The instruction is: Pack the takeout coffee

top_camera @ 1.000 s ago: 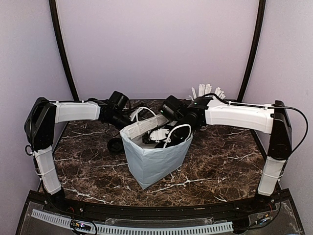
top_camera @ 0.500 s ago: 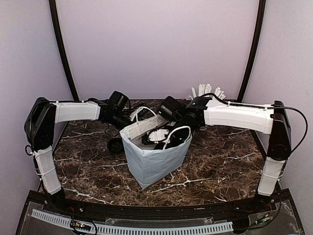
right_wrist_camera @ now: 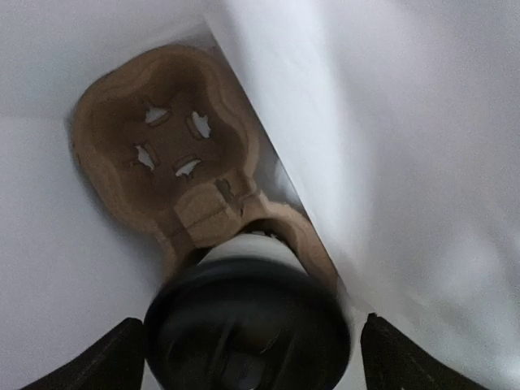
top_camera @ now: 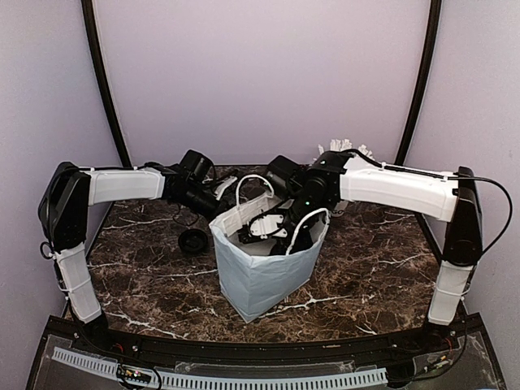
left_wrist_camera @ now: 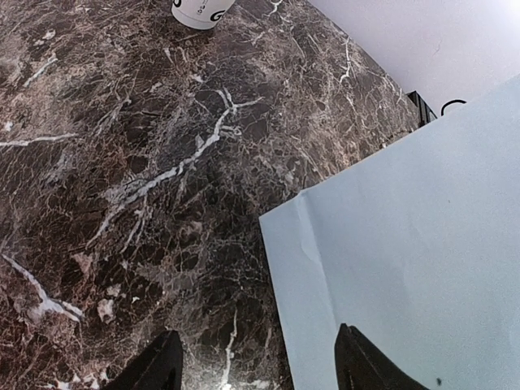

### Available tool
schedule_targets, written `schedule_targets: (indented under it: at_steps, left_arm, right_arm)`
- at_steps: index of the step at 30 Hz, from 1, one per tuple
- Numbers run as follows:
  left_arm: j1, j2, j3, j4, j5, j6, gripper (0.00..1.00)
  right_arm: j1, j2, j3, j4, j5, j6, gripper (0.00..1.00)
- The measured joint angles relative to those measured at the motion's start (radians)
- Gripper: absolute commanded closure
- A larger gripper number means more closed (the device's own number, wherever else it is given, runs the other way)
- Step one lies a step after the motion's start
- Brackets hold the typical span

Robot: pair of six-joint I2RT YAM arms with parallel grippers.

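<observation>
The top camera overlooks the whole table [top_camera: 146, 276] from behind. The left wrist camera looks down close outside the bag [top_camera: 264, 280], the right wrist close inside, above the coffee cup [right_wrist_camera: 244, 325]. All show the bag.

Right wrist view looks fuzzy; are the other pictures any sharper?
Yes: in the right wrist view the close black lid is smeared and the brown carrier soft; the left wrist view shows crisp veins in the marble table; the top external view is sharp, evenly lit.

Dark marble table [top_camera: 374, 260]: white paper bag [top_camera: 264, 280] upright mid-table (mouth open); cup of white sticks [top_camera: 343, 149] at back.
</observation>
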Motion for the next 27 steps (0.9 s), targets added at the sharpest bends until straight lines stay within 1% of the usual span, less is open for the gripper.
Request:
schedule_targets:
  at_steps: [12,16,19,27]
  left_arm:
    - [0.0,-0.003,0.0,-0.004,0.0,0.001,0.34]
    - [0.0,-0.048,0.003,-0.038,-0.008,0.001,0.34]
    - [0.0,-0.125,0.021,-0.078,-0.031,-0.003,0.34]
    - [-0.006,-0.42,0.083,-0.167,-0.121,-0.045,0.34]
  right_arm:
    - [0.026,-0.005,0.084,-0.097,-0.009,0.003,0.01]
    - [0.037,-0.022,0.138,-0.123,-0.007,0.003,0.01]
    - [0.037,-0.05,0.17,-0.137,-0.007,0.003,0.01]
    - [0.037,-0.105,0.217,-0.177,0.0,-0.004,0.01]
